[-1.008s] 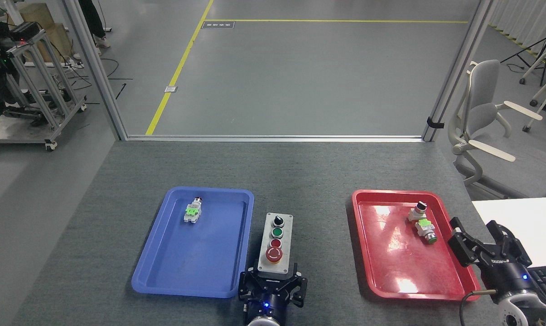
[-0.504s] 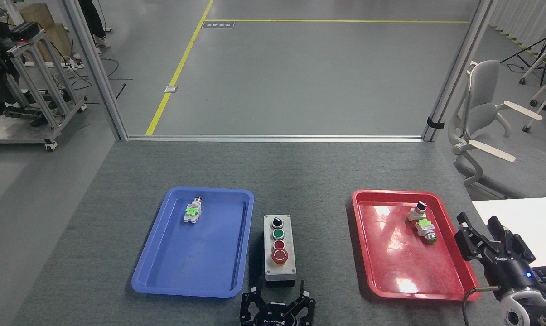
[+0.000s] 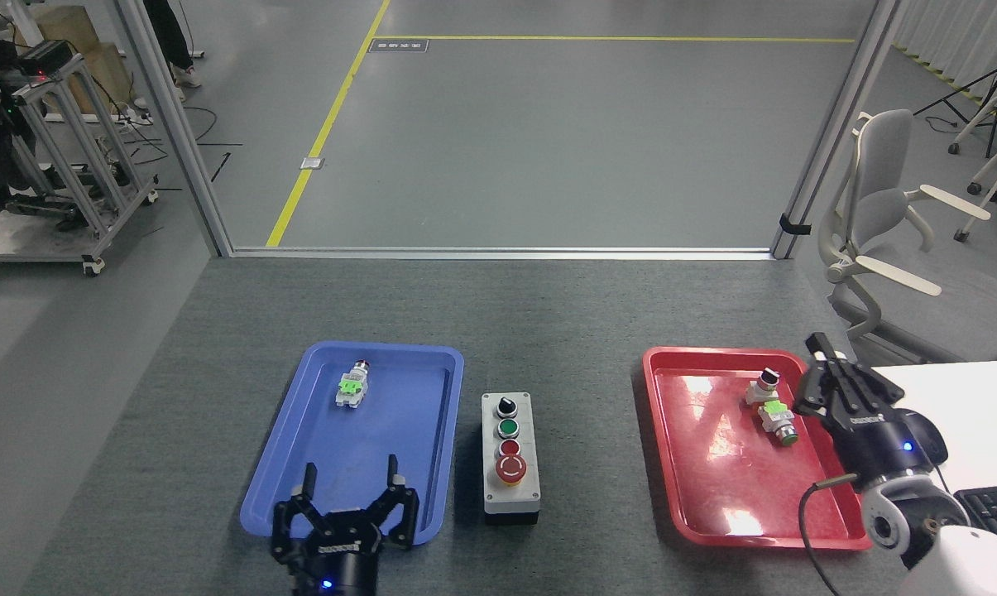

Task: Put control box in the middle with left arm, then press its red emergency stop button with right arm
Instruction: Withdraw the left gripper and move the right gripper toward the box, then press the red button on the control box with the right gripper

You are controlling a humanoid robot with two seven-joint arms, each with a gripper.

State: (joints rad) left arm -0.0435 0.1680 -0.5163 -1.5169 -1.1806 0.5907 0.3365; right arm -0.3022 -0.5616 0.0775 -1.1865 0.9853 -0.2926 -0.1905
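The control box point(image 3: 510, 455) stands upright on the bare dark-grey tabletop between the two trays, the middle point(image 3: 564, 331) of the table. Its big red emergency stop button point(image 3: 510, 468) is the nearest one in its row. My left gripper point(image 3: 351, 478) is open and empty over the near edge of the blue tray point(image 3: 299, 488), left of the box. My right gripper point(image 3: 821, 356) has its fingers close together, empty, over the right rim of the red tray point(image 3: 705, 497), well right of the box.
A small white-and-green switch part point(image 3: 352, 386) lies in the blue tray. Two more switch parts point(image 3: 769, 403) lie in the red tray, beside my right gripper. A white desk with a keyboard point(image 3: 990, 505) is at the right edge; a chair point(image 3: 887, 248) stands beyond it.
My left gripper let go of the box, drew back and moved left over the blue tray. My right gripper rose, moved left towards the red tray and closed its fingers. The box stays put.
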